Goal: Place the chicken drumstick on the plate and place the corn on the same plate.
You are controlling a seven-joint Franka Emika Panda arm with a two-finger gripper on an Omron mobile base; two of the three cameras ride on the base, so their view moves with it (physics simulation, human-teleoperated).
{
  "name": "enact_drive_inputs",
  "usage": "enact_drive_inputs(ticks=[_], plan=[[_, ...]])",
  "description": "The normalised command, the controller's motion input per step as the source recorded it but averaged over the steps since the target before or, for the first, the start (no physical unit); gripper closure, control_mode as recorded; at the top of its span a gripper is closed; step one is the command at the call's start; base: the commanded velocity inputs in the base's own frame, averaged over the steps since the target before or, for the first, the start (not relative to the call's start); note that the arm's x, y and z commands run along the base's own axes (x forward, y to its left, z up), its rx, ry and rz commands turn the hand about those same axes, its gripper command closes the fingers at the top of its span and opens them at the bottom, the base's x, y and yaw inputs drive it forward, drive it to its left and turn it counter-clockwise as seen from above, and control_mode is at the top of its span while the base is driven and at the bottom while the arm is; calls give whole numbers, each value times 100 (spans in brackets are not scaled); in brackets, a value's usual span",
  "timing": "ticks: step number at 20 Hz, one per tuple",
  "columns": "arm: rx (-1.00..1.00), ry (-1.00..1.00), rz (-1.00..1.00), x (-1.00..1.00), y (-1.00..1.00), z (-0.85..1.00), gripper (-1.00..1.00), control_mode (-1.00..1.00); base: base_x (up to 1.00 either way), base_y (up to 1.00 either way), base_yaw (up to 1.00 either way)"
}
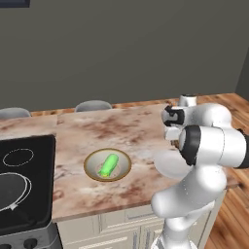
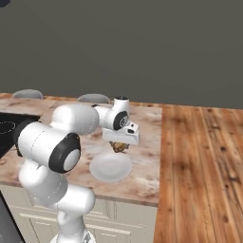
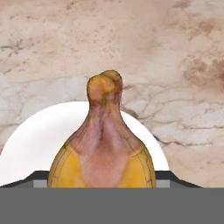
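My gripper (image 2: 120, 145) is shut on the chicken drumstick (image 2: 119, 147), a golden-brown piece hanging a little above the far edge of the plate (image 2: 110, 169). In the hand view the drumstick (image 3: 104, 140) points away from me, with the white plate (image 3: 33, 140) under and behind it. The plate (image 1: 165, 164) lies near the counter's front edge, partly hidden by my arm. The corn (image 1: 108, 165), bright green, lies in a tan-rimmed bowl (image 1: 90, 159) to the left of the plate.
A black stovetop (image 1: 24, 180) is set into the counter at the far left. Two grey chair backs (image 1: 92, 104) rise behind the marble counter (image 1: 121, 131). Wooden floor (image 2: 204, 166) lies to the counter's right.
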Motion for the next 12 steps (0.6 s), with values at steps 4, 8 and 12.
enact_drive_inputs(ticks=[4, 8, 12], plan=[[0, 0, 0, 0, -44, -43, 100, -100, 0, 0, 0], [0, 0, 0, -9, -11, -18, 100, -100, 0, 0, 0], [0, 0, 0, -12, 0, -11, 100, -100, 0, 0, 0]])
